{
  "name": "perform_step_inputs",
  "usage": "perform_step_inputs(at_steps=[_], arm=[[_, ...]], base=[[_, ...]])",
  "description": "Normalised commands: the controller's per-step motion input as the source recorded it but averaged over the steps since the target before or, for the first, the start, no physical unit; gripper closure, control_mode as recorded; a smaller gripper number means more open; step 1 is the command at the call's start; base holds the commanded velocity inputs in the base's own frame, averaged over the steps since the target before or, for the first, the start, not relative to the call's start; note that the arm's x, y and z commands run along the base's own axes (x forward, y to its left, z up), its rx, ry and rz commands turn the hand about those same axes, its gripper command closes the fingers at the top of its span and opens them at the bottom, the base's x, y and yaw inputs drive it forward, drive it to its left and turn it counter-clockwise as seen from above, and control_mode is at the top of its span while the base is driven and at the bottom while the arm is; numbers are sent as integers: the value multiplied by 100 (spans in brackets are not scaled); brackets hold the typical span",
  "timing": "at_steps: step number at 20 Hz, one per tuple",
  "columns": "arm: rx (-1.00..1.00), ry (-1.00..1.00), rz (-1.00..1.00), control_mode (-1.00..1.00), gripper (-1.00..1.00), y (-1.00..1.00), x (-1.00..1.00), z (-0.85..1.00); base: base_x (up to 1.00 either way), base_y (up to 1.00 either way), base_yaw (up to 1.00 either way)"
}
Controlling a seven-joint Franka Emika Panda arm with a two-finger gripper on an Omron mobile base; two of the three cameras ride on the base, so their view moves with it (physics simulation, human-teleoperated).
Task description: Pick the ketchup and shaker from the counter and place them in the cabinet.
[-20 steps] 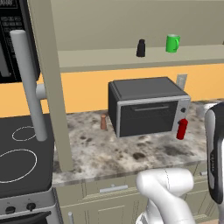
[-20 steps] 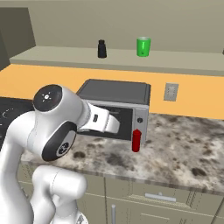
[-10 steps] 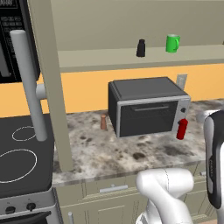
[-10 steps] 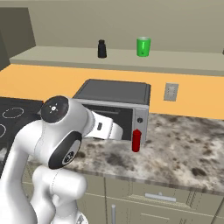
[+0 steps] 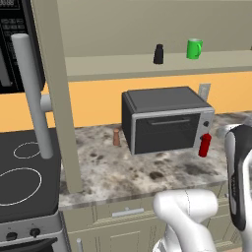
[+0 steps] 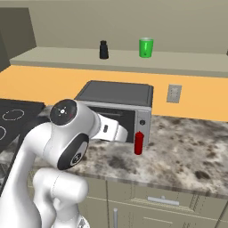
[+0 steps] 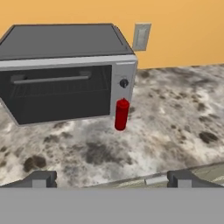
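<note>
The arm (image 6: 67, 147) consists of glossy white, rounded link housings with dark grey joint sections. One round joint cap carries a small centre mark, possibly a screw. The hand (image 7: 111, 178) ends in two small dark grey, blocky fingertips (image 7: 41, 178).

arm (image 6: 71, 133) | swung further right, elbow lower | objects unmoved

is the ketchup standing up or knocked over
Upright. The ketchup stands on its base on the counter, cap on top, just in front of the toaster oven's right corner.
</note>
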Motion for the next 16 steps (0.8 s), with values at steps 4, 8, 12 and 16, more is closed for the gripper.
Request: perform_step_inputs(at_steps=[4, 8, 12, 16], arm=[[0, 1, 0, -100, -100, -3, 21, -25], [0, 1, 0, -100, -100, -15, 11, -28], [0, 1, 0, -100, -100, -12, 7, -26], [0, 0, 0, -100, -100, -1, 19, -10]], base=[[0, 0, 0], [0, 0, 0], [0, 0, 0], [0, 0, 0]])
